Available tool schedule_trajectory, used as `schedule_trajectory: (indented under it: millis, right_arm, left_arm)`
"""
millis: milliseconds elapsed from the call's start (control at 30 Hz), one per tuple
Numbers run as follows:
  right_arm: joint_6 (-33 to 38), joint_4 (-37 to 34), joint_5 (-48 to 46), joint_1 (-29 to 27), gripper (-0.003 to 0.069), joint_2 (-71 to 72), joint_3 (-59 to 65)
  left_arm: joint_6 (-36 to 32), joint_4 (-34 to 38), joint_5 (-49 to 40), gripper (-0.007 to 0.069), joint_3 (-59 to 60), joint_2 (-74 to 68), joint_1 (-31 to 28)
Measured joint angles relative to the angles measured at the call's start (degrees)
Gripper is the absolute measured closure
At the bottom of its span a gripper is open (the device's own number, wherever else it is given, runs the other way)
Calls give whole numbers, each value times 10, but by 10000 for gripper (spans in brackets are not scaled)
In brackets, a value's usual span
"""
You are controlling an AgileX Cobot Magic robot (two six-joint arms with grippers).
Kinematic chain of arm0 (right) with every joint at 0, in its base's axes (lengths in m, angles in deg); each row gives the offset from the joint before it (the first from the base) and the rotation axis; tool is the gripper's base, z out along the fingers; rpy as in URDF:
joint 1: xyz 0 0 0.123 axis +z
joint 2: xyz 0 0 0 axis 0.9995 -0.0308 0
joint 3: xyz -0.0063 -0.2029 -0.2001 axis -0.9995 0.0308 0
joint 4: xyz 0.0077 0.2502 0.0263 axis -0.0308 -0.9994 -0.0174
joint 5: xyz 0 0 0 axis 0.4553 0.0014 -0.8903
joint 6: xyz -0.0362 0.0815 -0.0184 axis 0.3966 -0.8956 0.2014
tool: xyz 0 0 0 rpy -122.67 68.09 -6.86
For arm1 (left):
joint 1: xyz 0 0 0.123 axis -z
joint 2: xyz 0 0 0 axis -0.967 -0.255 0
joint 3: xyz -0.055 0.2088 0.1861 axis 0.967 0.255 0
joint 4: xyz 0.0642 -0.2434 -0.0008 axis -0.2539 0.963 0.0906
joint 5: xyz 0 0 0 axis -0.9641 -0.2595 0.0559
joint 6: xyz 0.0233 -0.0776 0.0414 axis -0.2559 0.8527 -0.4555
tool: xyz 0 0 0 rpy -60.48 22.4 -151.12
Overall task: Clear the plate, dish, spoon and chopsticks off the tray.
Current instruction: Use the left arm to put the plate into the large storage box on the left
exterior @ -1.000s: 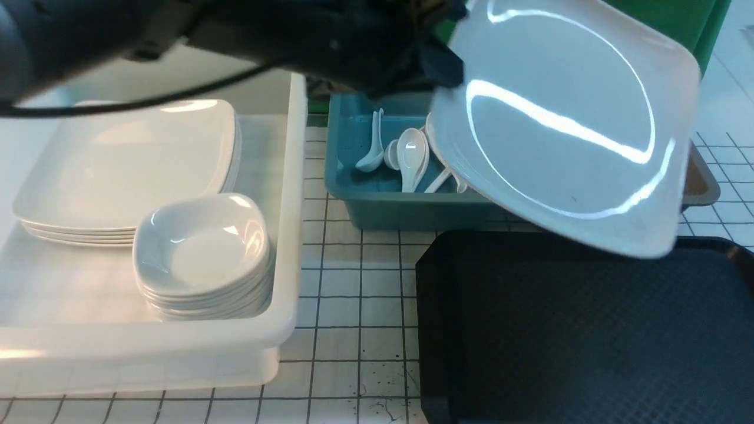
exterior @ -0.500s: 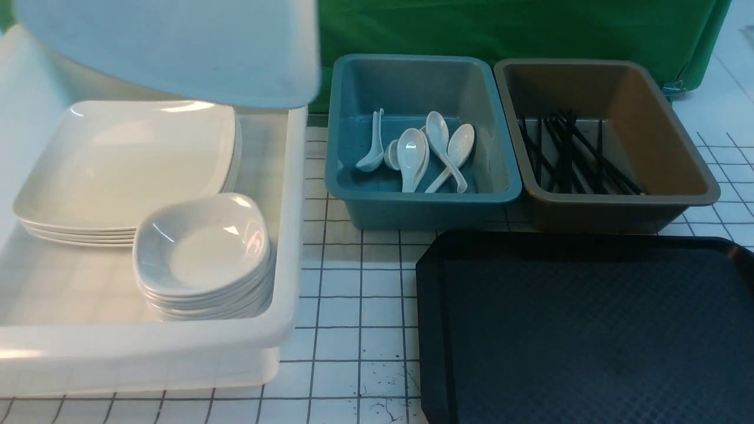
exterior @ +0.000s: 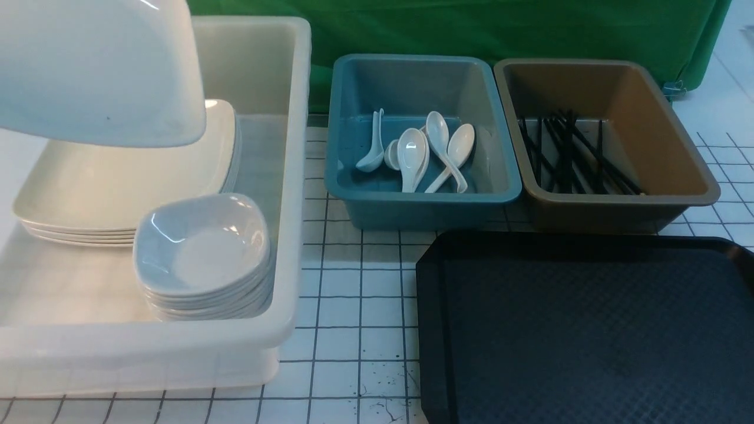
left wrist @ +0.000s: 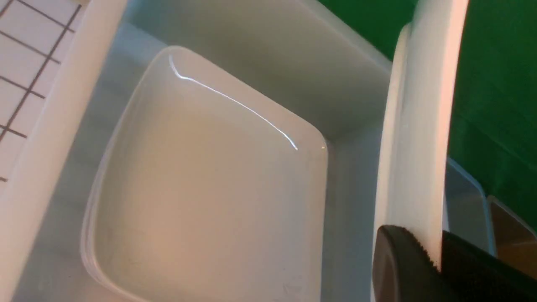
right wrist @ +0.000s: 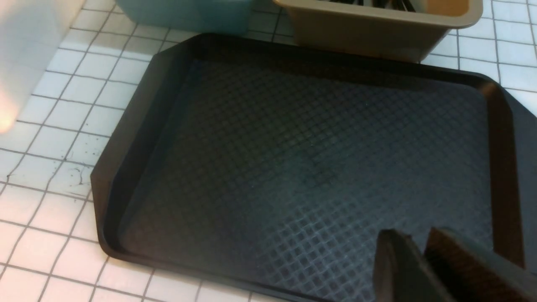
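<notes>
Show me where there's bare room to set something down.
Bare: the whole tray floor; the gridded tabletop between white tub and tray, before the blue tub. Crowded: white tub's plate stack and dish stack, the held plate hanging over the plates.

Front faces forward; right wrist close above shared tray (exterior: 589, 330).

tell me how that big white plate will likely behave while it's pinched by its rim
Probably stiff: the plate shows no sag though the jaws of the left gripper pinch only its rim. Its glossy glaze looks slippery, so it could pivot or slide in that edge grip. Likely breakable if dropped onto the stacked plates below.
</notes>
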State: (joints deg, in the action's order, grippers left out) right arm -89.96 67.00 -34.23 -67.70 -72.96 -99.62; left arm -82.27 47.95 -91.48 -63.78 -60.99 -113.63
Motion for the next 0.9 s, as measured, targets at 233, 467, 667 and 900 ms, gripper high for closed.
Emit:
schedule_trajectory:
  millis: [233, 467, 667, 900]
  right_arm:
    - [-1, 0, 0, 0, 545, 0, 0]
    - [-2, 0, -4, 0, 545, 0, 0]
    - [-9, 0, -9, 0, 545, 0, 0]
    - [-18, 0, -9, 0, 544, 0, 0]
  left_arm:
    - [-68, 41, 45, 603, 0, -74, 0]
    - [-84, 51, 35, 603, -12, -127, 1]
    - [-93, 36, 28, 603, -18, -156, 10]
    - [-111, 30, 45, 603, -20, -173, 28]
